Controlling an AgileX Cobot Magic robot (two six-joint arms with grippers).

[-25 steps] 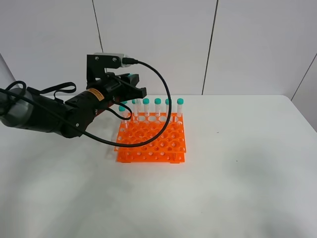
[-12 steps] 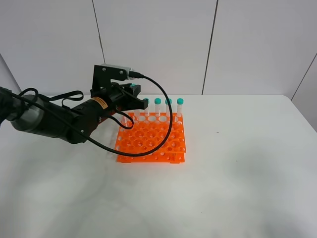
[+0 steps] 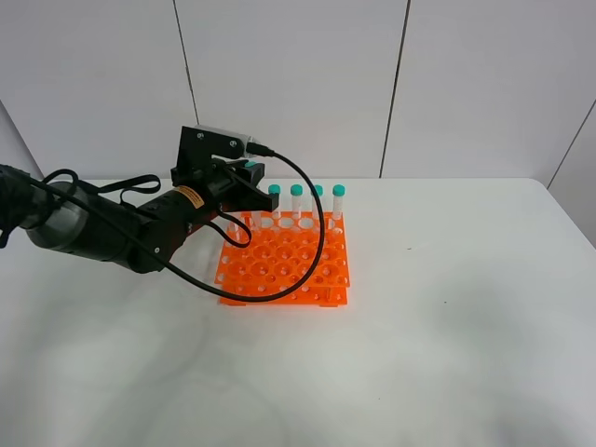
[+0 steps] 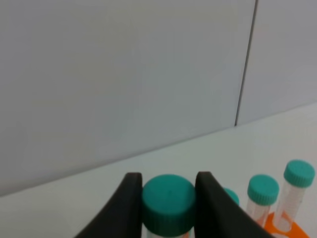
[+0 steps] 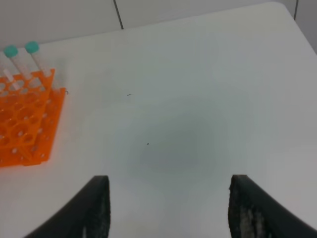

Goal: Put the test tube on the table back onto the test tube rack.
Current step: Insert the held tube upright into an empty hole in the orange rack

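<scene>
Left wrist view, item one: left claw (image 4: 168,179), clenched on the teal screw cap of the test tube (image 4: 168,206), one finger on either side of the cap. Only the cap and a sliver of clear wall are shown here; the tube's lower end is hidden.

Item two, exterior high view: the held test tube (image 3: 250,166) is carried upright at the back corner of the test tube rack (image 3: 284,265), on the left arm's side. Whether its tip has entered a hole cannot be told.

Handling, as judged: light, stiff thin plastic. The smooth wall is likely slippery, and the cap is the widest and firmest part. The present hold at the cap is considered the right one. A squeeze on the bare wall is thought more likely to slip or tilt the tube off the hole.

Item three: other capped tubes (image 3: 296,190), stood in the rack's back row, just beside the held tube.

Item four: right claw (image 5: 171,208), released, nothing between its fingers, well apart from the rack.

Item five: surface (image 3: 447,326), white, on which the rack is set.
</scene>
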